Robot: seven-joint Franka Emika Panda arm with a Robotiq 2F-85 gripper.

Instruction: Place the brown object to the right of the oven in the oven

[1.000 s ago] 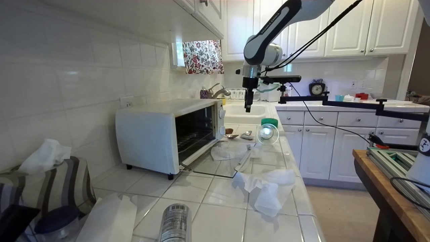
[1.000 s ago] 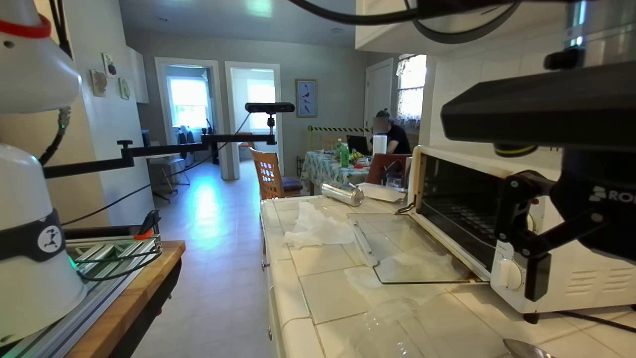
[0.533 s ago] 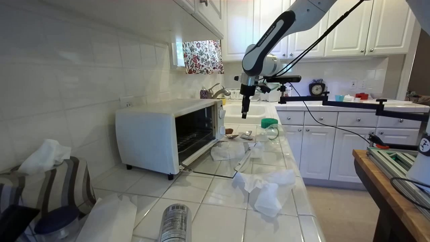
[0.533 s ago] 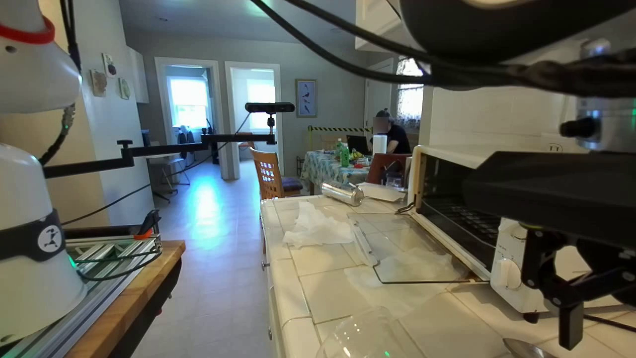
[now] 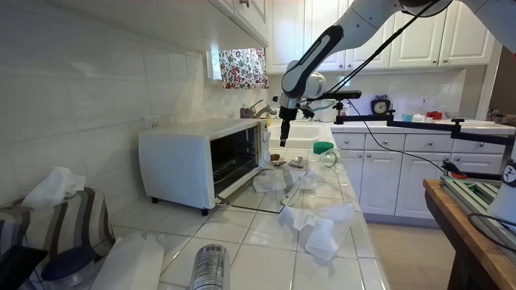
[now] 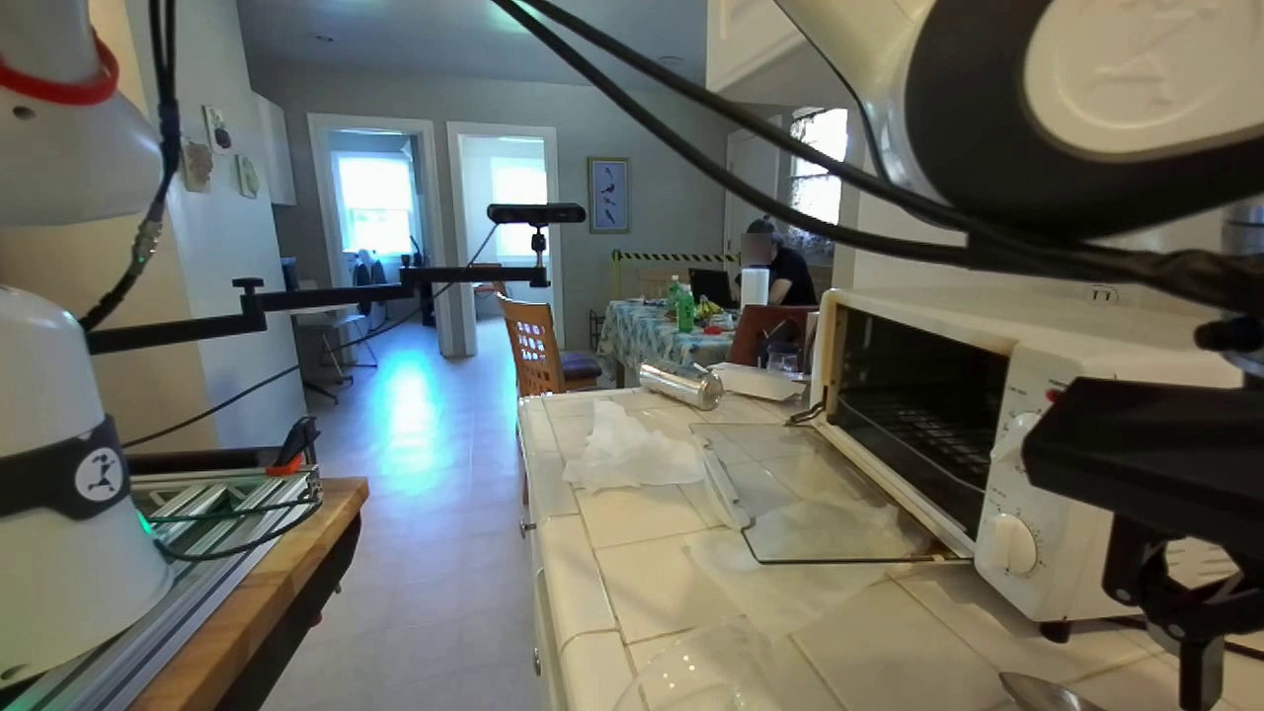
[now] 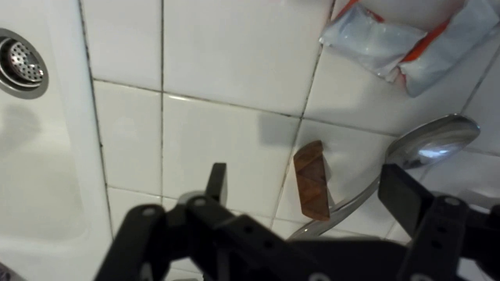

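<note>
In an exterior view, the small oblong brown object (image 5: 275, 157) lies right of the white boxy toaster oven (image 5: 193, 161) on the white tiled counter (image 5: 262, 259); in the wrist view, between the white sink (image 7: 43, 187), left, and the silver metal spoon's bowl (image 7: 433, 140), right.

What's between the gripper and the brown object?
In the wrist view, nothing shows between the open gripper and the brown object. The spoon runs close past one end of it; touching or not, I can't tell.
</note>
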